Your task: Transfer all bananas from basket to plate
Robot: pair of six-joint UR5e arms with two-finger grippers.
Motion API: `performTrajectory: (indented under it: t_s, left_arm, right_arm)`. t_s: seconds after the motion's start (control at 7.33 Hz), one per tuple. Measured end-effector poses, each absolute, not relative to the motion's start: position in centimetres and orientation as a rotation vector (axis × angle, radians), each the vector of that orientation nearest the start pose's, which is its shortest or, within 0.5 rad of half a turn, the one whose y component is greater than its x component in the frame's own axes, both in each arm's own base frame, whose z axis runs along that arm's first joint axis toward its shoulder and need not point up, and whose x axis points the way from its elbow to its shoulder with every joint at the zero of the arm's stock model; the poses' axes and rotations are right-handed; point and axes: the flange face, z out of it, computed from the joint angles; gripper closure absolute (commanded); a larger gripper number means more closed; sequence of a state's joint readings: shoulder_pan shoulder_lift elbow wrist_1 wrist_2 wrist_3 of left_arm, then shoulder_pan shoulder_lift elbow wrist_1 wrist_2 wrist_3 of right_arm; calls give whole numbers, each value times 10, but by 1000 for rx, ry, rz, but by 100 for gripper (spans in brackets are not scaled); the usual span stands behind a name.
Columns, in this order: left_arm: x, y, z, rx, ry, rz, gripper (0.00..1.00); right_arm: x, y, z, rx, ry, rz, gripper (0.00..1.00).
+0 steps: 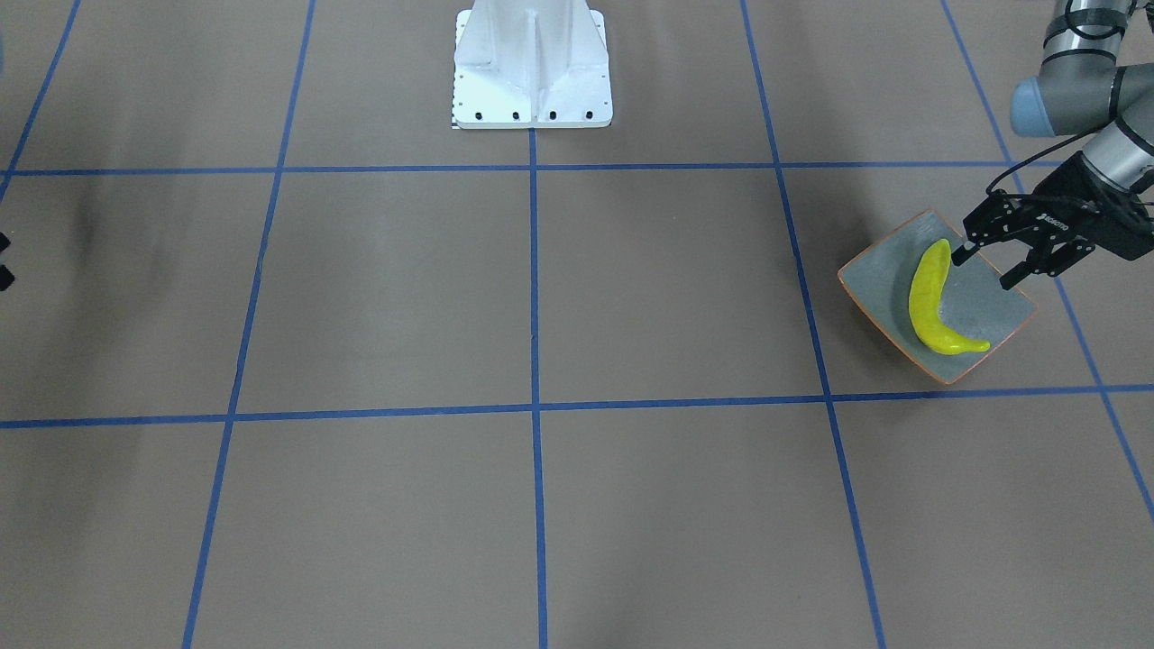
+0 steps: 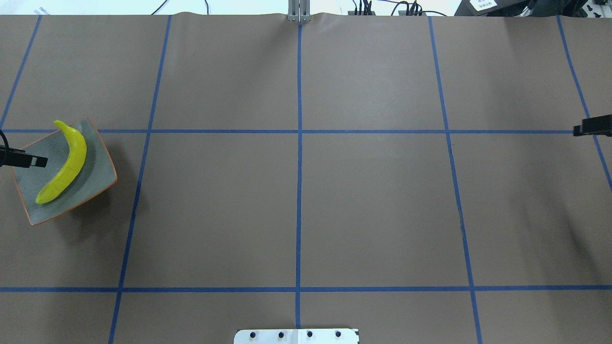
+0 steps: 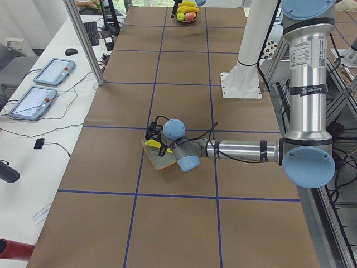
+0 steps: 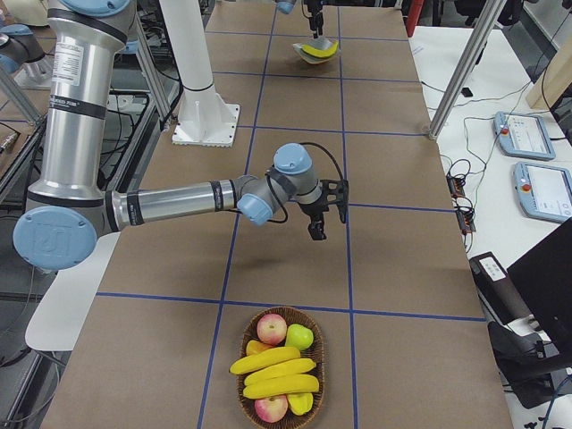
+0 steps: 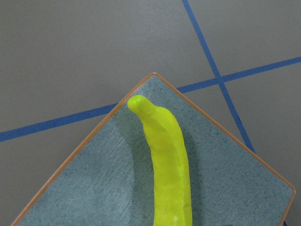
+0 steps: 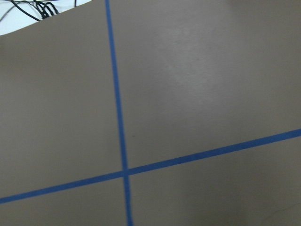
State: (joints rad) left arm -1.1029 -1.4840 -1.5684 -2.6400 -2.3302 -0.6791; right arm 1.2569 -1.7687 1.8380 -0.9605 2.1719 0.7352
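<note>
Bananas lie at opposite ends of the worktop. Three sit in the basket at the robot's right end, among apples, and one banana rests diagonally on the plate at the left end. The basket three lie side by side, their long axes running from the robot's side toward the far side. The right tool is much the nearer, hanging above bare worktop with the basket farther out toward that end; its jaws are spread. The left tool hovers over the plate's edge, jaws apart and empty, beside the banana's tip. The next pickup likely suits the right arm.
</note>
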Motion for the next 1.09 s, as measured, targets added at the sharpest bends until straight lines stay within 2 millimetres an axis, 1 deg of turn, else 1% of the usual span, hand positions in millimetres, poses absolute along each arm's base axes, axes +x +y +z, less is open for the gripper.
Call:
performTrajectory:
  t_s: [0.14, 0.27, 0.41, 0.55, 0.68, 0.82, 0.95, 1.09]
  left_arm:
    - [155, -450, 578, 402, 1085, 182, 10]
    - [155, -451, 578, 400, 1085, 179, 8]
    - [155, -452, 579, 398, 1084, 175, 8]
    - [155, -452, 580, 396, 1083, 173, 6]
    - [155, -453, 581, 395, 1082, 170, 4]
    - [156, -454, 581, 395, 1081, 169, 4]
    - [157, -456, 581, 396, 1081, 168, 4]
    - [157, -457, 581, 396, 1081, 167, 2]
  right_arm:
    - [-18, -434, 594, 277, -820, 143, 0]
    - [26, -427, 639, 289, -798, 99, 0]
    - [62, -416, 679, 302, -770, 62, 0]
    - [88, -404, 716, 304, -744, 27, 0]
    - [103, -395, 747, 299, -725, -15, 0]
    - [113, -390, 775, 291, -712, -62, 0]
    - [119, -388, 794, 285, -705, -101, 0]
    - [125, -385, 806, 286, -699, -126, 0]
